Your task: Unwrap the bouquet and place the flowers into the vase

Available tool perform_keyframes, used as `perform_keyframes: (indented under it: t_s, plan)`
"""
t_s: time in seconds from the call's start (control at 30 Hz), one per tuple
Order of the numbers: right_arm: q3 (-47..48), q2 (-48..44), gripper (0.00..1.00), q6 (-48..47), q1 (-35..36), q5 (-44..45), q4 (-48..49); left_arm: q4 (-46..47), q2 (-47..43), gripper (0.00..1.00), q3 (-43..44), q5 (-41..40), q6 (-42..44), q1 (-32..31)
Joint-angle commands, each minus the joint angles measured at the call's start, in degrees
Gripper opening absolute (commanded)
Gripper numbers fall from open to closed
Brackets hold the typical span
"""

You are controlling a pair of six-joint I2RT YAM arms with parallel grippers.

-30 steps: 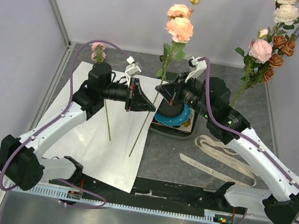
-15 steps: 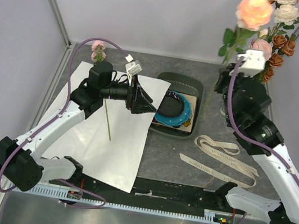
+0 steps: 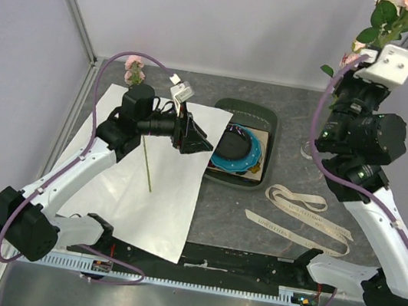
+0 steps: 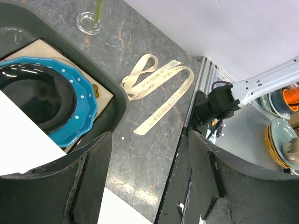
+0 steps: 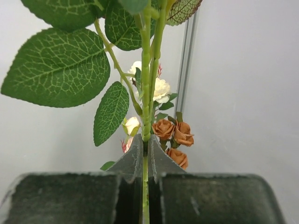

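One flower (image 5: 146,112) is pinched between the right gripper's (image 5: 145,156) closed fingers, high near the vase (image 4: 88,22), its bloom cut off. A second flower (image 3: 146,166) is laid on paper (image 3: 156,208), well left of the vase. The left gripper's (image 4: 149,186) fingers are spread, empty. Stems inside the vase cannot be counted.

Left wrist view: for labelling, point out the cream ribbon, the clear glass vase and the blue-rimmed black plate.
cream ribbon (image 4: 163,104), left wrist view, straight strip
clear glass vase (image 4: 86,25), left wrist view, glass wall
blue-rimmed black plate (image 4: 82,101), left wrist view, blue rim
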Motion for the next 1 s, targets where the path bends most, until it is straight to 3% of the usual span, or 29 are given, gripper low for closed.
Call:
perform_keyframes:
  t_s: [0.0, 0.33, 0.97]
  plan:
    - [-0.79, 3.47, 0.00, -9.18, -1.19, 0.31, 10.92, -0.07, -0.15, 0.73, 1.74, -1.45, 2.54, -0.06]
    - [-2.03, 6.37, 0.00, -1.82, -10.67, -5.05, 11.38, -0.78, -0.24, 0.72, 1.65, -2.95, 3.41, -0.06]
    - [-2.37, 9.19, 0.00, 8.12, -15.25, -7.25, 8.56, -0.86, 0.02, 0.74, 1.56, -2.60, 3.68, -0.06]
